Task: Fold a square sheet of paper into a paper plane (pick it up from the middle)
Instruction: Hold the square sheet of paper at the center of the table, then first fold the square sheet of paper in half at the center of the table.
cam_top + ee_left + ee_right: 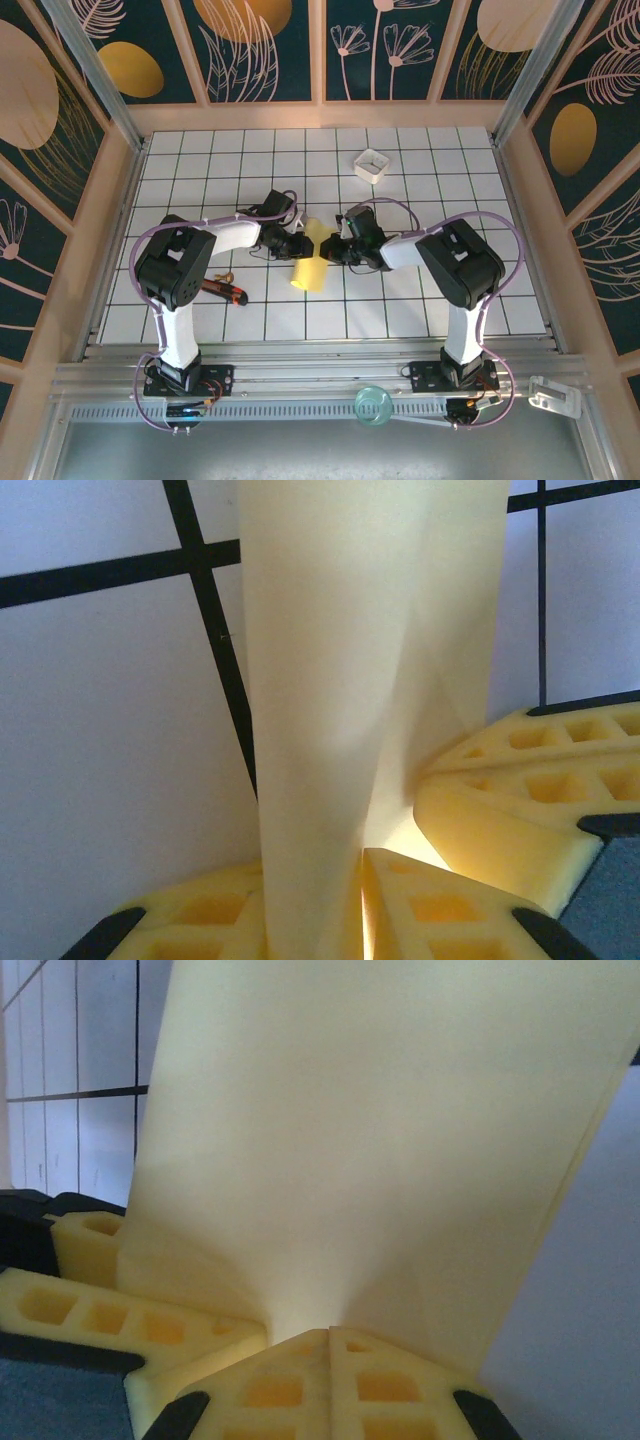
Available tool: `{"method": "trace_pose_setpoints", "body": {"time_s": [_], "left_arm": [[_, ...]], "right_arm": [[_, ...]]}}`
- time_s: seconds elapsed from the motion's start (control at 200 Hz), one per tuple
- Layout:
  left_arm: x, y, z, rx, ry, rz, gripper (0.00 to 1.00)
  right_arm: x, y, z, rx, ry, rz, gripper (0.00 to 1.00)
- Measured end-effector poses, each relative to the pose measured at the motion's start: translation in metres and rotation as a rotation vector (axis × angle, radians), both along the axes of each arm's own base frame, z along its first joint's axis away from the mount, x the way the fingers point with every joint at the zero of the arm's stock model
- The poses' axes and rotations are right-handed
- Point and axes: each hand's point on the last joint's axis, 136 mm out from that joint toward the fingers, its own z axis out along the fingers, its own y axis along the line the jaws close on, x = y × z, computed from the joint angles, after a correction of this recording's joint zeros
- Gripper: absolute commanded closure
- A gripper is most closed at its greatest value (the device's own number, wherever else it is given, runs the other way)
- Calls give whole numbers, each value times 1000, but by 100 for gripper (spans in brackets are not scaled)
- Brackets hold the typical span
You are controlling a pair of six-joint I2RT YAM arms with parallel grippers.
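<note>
Currently both arms are meeting over the middle of the surface (420, 300), and the yellow sheet (309, 266) is hanging between them, already doubled into a long narrow strip rather than lying flat. The left gripper (295, 243) is standing part open around it from one side. In its wrist view the jaws are standing narrow, around the layered paper, which is rising straight out of the gap between the foam pads (440, 910). The right gripper (337, 249) is gripping from the opposite side, its jaws pressed fully together on the sheet, with the paper fanning upward from the pinch. Each wrist view is also showing the other arm's fingers just beside its own, so the two grippers are sitting very near each other around the middle of the strip. That closeness is probably serving to keep the folded layers lined up and taut while a crease is being set. The strip's free ends are drooping toward the grid, though whether they are touching cannot be told. The small white box (372, 165) is standing well apart at the far side, playing no part.
</note>
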Motion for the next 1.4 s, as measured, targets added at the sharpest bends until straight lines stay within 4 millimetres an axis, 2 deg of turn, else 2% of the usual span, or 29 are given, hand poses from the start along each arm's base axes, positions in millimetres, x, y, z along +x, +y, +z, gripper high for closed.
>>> {"method": "trace_pose_setpoints", "body": {"time_s": [0.215,0.52,0.691,0.766,0.856,0.956,1.031,1.191,1.286,1.401], "left_arm": [[0,0,1,-1,-3,1,70],[0,-5,7,4,-21,7,51],[7,5,11,63,-63,42,46],[13,20,14,129,-94,86,45],[19,35,20,178,-116,137,48],[23,38,33,158,-134,168,55],[21,29,42,116,-139,164,62],[8,2,49,24,-108,105,76],[4,-7,44,3,-91,84,80],[4,-3,24,39,-62,91,82]], "right_arm": [[0,-1,-2,-25,11,-13,100],[0,-2,-4,-40,14,-18,100],[0,-2,-4,-41,15,-19,100],[0,-2,-4,-41,15,-19,100],[0,-2,-4,-41,15,-19,100],[0,-2,-4,-41,14,-19,100],[0,-2,-4,-41,14,-19,100],[0,-2,-4,-41,14,-19,100],[0,-2,-4,-40,14,-19,100],[0,-2,-4,-40,14,-20,100]]}}
